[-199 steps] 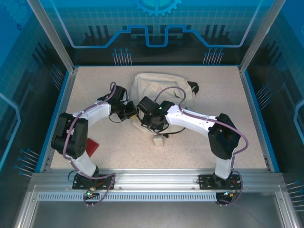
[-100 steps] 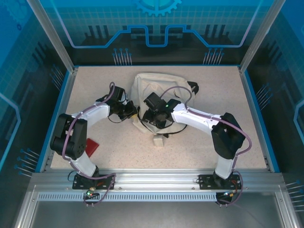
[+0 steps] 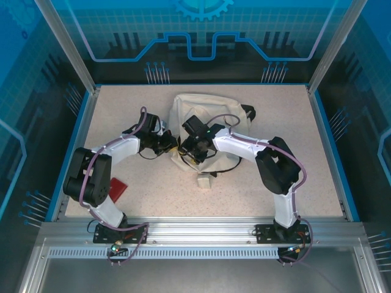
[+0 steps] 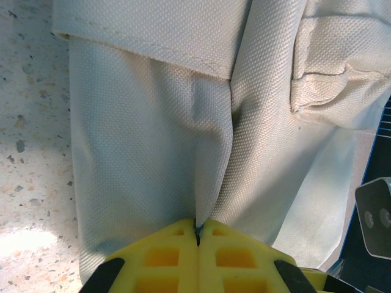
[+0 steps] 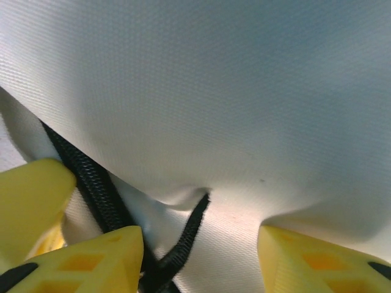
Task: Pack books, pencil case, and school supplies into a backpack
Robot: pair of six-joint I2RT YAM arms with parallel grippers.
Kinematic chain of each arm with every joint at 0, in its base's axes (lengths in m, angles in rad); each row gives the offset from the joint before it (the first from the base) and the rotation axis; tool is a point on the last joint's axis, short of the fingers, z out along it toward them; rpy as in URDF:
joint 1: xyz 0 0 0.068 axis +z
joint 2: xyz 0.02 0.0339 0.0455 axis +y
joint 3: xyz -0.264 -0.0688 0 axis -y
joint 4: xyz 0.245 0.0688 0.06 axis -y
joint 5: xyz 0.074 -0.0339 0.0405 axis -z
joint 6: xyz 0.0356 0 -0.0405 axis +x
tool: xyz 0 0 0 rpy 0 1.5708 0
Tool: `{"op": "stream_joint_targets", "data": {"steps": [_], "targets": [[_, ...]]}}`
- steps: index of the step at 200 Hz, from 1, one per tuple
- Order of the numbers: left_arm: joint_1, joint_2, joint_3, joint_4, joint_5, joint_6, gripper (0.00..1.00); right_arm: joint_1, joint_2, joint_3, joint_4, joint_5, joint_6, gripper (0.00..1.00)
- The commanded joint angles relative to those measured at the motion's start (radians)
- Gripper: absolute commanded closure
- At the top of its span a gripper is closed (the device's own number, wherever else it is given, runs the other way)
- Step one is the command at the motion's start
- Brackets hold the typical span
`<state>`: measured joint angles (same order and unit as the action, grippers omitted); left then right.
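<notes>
The backpack (image 3: pixel 204 105) lies at the centre of the table (image 3: pixel 122 110), toward the far side. We have the left gripper (image 4: pixel 197 227) clenched on a fold of its cream fabric at the near-left edge. We judge that this pinch anchors the cloth so the mouth can be spread. The right gripper (image 5: pixel 197 239) stands with jaws parted, grasping nothing, close against the black zip line (image 5: pixel 91 189), apparently placed to work the opening.

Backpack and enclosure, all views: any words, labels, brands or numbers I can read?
None readable.
The backpack fabric looks plain up close; its small tag is too small to read from above.
The back wall carries a gear graphic and lines, no words.
</notes>
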<state>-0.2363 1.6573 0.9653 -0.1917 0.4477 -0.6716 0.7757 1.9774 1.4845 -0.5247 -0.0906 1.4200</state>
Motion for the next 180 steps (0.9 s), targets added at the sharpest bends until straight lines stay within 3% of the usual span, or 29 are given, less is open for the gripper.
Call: {"op": "stream_joint_targets", "data": {"steps": [1, 26, 63, 114, 180], "targets": [[-0.002, -0.037, -0.012, 0.014, 0.073, 0.015, 1.00, -0.014, 0.021, 0.016, 0.050, -0.056, 0.059, 0.51], [-0.003, -0.038, -0.013, 0.014, 0.075, 0.013, 1.00, -0.017, 0.021, 0.011, 0.070, -0.038, 0.061, 0.65], [-0.001, -0.040, -0.014, 0.005, 0.061, 0.014, 1.00, -0.015, -0.008, 0.031, 0.027, 0.065, -0.008, 1.00], [0.000, -0.044, 0.003, -0.028, -0.026, 0.013, 1.00, 0.035, -0.039, 0.105, -0.174, 0.219, -0.164, 1.00], [0.009, -0.037, 0.033, -0.041, -0.063, 0.015, 1.00, 0.095, -0.034, 0.170, -0.392, 0.287, -0.252, 1.00]]}}
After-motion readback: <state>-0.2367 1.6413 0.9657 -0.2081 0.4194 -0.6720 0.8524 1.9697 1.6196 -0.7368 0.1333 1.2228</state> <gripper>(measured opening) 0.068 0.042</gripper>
